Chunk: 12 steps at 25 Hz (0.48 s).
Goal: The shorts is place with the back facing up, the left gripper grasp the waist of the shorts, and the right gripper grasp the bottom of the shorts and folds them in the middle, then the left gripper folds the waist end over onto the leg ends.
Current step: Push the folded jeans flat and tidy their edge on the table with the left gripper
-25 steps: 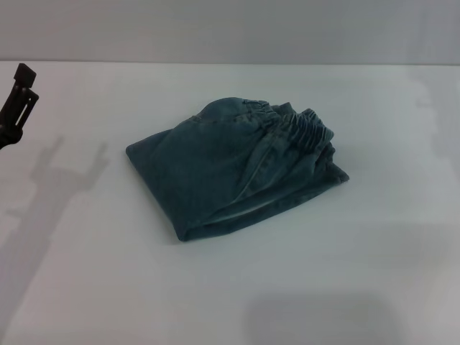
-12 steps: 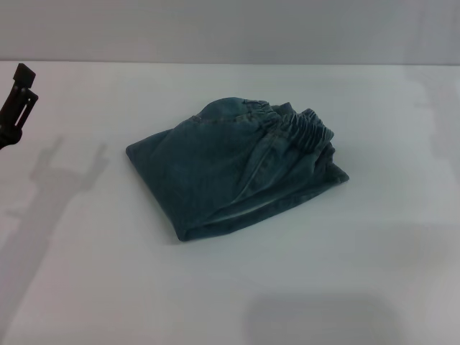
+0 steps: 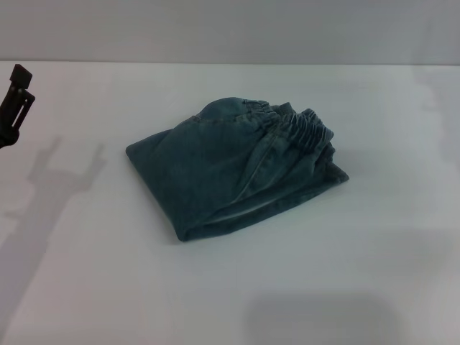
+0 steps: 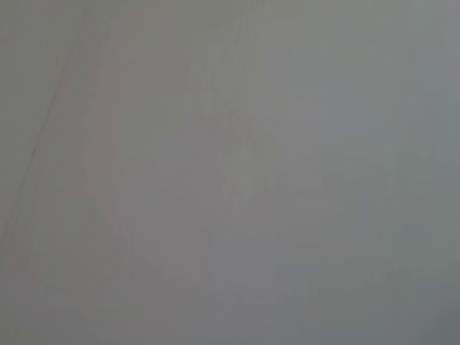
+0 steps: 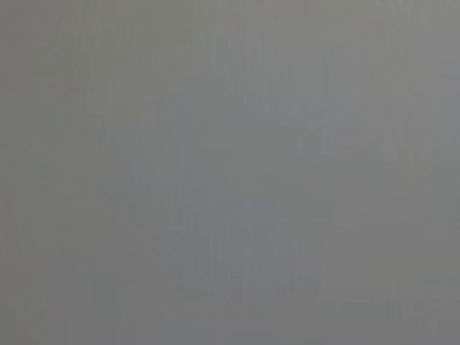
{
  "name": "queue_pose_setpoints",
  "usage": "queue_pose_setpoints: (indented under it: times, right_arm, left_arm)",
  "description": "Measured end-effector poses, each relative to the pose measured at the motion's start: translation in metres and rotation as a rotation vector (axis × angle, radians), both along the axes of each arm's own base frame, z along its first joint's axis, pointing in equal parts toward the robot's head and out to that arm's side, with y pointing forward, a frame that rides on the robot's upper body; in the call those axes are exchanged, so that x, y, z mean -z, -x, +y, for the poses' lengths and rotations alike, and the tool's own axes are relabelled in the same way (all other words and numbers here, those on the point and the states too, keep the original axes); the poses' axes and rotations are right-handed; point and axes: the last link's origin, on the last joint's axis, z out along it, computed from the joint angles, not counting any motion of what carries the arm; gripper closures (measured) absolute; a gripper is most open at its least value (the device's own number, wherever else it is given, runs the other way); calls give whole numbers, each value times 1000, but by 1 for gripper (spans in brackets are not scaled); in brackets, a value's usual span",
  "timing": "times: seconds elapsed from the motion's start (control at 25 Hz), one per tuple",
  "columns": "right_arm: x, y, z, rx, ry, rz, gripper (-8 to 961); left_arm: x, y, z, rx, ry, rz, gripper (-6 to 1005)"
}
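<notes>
Left claw (image 3: 16, 100): hung at the far left edge, raised off the tabletop, well apart from the cloth; whether its fingers were spread or closed, I couldn't tell.
Shorts (image 3: 233, 169): lay mid-tabletop in a compact folded bundle, elastic waistband (image 3: 305, 129) bunched on top toward the right.
Handling: looked soft, light and floppy; the gathered waistband seemed the surest hold.
Tabletop (image 3: 108, 287): plain white, matte, shadowed at left.
Right claw: out of sight.
Room: bare grey wall behind.

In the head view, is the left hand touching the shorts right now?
No, the left hand is at the far left edge of the table, well apart from the folded shorts in the middle.
</notes>
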Motion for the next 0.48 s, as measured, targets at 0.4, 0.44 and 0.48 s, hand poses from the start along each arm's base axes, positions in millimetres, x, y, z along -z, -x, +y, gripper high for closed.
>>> queue_pose_setpoints:
  times: [0.4, 0.44, 0.48]
  right_arm:
    - [-1, -3, -3, -1, -9, 6, 372]
    - [-1, -3, -3, -1, -9, 7, 372]
    - [-1, -3, -4, -1, -10, 7, 372]
  left_arm:
    - [0, 0, 0, 1, 0, 0, 166]
    - [0, 0, 0, 1, 0, 0, 166]
    - [0, 0, 0, 1, 0, 0, 166]
